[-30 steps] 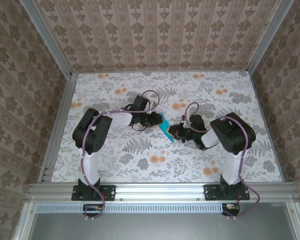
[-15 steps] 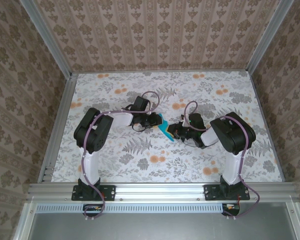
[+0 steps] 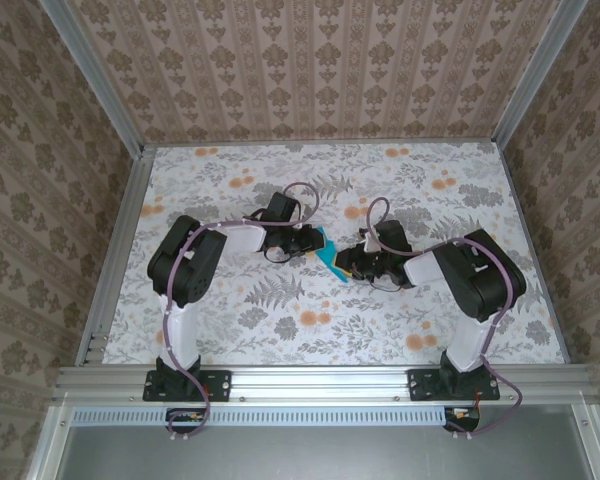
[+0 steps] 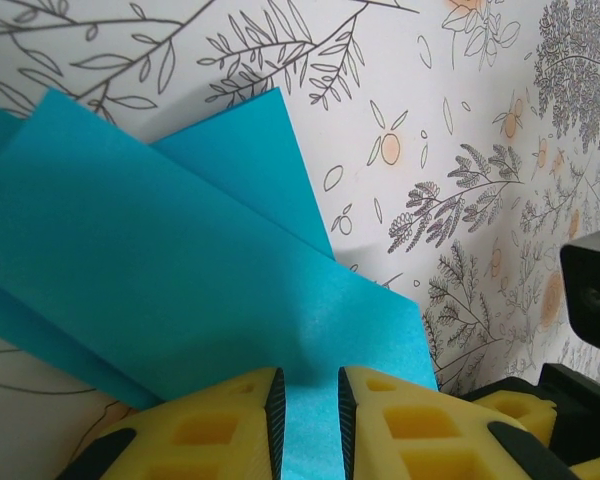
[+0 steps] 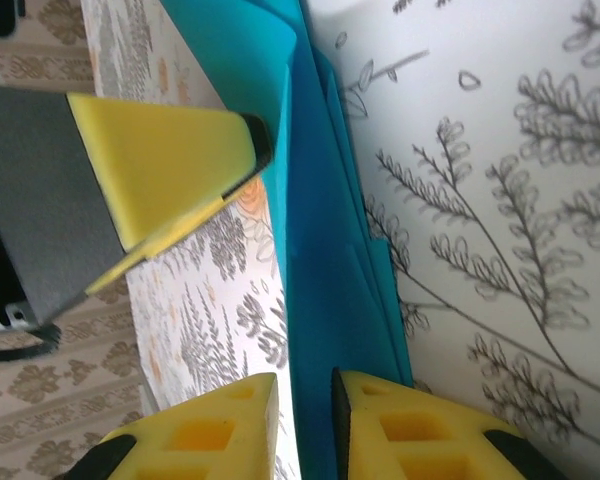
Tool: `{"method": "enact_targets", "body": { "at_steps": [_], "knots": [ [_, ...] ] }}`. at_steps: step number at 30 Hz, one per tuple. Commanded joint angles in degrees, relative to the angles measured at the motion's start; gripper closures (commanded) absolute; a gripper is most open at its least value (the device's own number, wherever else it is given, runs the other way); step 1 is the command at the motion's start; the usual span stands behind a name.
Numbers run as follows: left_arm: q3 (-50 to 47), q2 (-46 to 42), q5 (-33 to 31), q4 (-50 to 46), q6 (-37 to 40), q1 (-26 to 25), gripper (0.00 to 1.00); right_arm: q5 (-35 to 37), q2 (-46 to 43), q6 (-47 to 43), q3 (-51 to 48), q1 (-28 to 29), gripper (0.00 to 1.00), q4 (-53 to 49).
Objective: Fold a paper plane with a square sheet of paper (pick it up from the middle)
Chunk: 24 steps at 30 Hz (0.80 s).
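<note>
Overhead view of two black robot arms bent low over a floral tabletop [image 3: 280, 320], their wrists meeting at its centre around a folded piece of turquoise paper [image 3: 330, 256]. From its base at 7 o'clock the left arm [image 3: 185, 265] rises to a folded elbow, and its forearm lies almost flat, reaching towards 3 o'clock, so the left gripper [image 3: 315, 243] meets the paper from the paper's 10 o'clock side. The right arm [image 3: 470, 275] mirrors it from a base at 5 o'clock, forearm stretched towards 9 o'clock, with the right gripper [image 3: 350, 266] at the paper's 4 o'clock side. In the left wrist view the paper [image 4: 180, 260] spreads in overlapping layers with sharp creased edges, one corner running into the left gripper [image 4: 312, 385], whose yellow fingers stand a narrow slit apart. In the right wrist view the paper [image 5: 320, 260] rises in thin stacked layers seen nearly edge-on, its lower part entering the equally narrow slit of the right gripper [image 5: 305, 385], while a finger [image 5: 170, 150] of the left gripper touches the paper at 11 o'clock. Whether either pair of pads pinches the paper or merely straddles it cannot be told
</note>
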Motion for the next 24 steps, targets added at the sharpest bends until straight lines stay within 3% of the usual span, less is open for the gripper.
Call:
{"method": "enact_targets", "body": {
  "at_steps": [1, 24],
  "knots": [
    [-0.9, 0.6, -1.5, -1.7, -0.9, 0.6, 0.76, -1.2, -2.8, -6.1, 1.2, -0.3, 0.77, -9.5],
    [-1.5, -1.4, -1.1, -1.7, -1.3, 1.1, 0.76, -0.1, -0.7, -13.7, 3.6, -0.3, 0.93, -20.8]
  ]
}}
